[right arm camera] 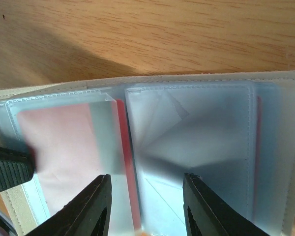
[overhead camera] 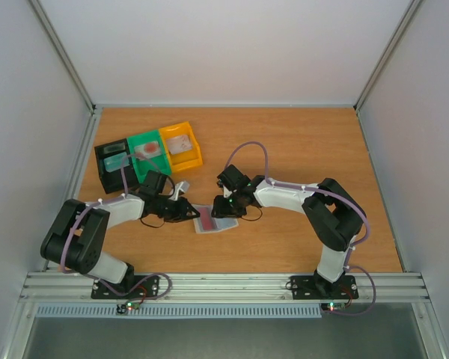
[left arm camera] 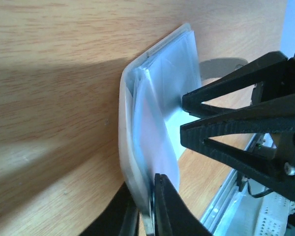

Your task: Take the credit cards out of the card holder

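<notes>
On wooden tabletop (overhead camera: 322, 149), white walls (overhead camera: 209, 45) around: left end effector (left arm camera: 146, 191) pinching card holder (right arm camera: 187, 128), right end effector (right arm camera: 145, 186) spread.

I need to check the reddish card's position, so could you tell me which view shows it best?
The right wrist view: the reddish card shows through the left pocket of the card holder. The top view gives only a small red patch; the left wrist view sees the holder edge-on, no red.

Card holder (right arm camera: 201, 132): frosted translucent plastic, stitched edge, soft sheen. Table (overhead camera: 307, 142) beneath holder: matt wood grain. Bins (overhead camera: 183, 146) beyond holder: smooth plastic.
</notes>
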`<act>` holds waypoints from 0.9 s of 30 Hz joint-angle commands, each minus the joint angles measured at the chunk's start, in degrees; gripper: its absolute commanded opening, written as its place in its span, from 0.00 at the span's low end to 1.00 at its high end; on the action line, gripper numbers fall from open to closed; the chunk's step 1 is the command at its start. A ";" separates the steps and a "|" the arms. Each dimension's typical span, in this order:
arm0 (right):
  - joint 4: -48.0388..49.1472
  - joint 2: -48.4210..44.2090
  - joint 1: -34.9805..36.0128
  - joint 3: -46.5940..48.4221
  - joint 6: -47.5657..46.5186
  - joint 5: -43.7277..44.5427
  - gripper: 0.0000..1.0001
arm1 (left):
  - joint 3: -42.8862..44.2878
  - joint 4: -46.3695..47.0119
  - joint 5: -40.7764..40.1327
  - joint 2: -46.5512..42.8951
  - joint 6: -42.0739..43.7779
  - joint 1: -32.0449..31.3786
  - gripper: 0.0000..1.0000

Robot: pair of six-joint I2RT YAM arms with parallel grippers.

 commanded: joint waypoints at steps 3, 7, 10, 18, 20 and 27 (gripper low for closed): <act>-2.01 -0.97 -0.12 -0.86 0.11 0.87 0.41 | 1.15 3.32 3.54 1.04 1.68 -0.57 0.00; -2.09 -3.31 -0.17 -1.45 -0.70 0.53 0.44 | 0.91 4.94 6.12 0.39 1.92 -0.54 0.00; -2.90 -6.24 -0.03 -1.29 -2.28 0.70 0.55 | 0.65 6.54 8.05 0.09 1.86 -0.53 0.00; 2.86 -3.36 2.17 -0.28 -4.90 -4.58 0.69 | -0.22 11.38 10.27 -0.22 0.79 -0.63 0.00; 3.59 -2.10 2.23 -0.07 -4.54 -5.38 0.69 | -0.43 12.83 10.73 -0.29 0.52 -0.64 0.00; 2.72 -0.45 2.71 -0.31 -4.21 -4.14 0.70 | -0.41 14.57 12.07 0.34 -0.07 -0.93 0.00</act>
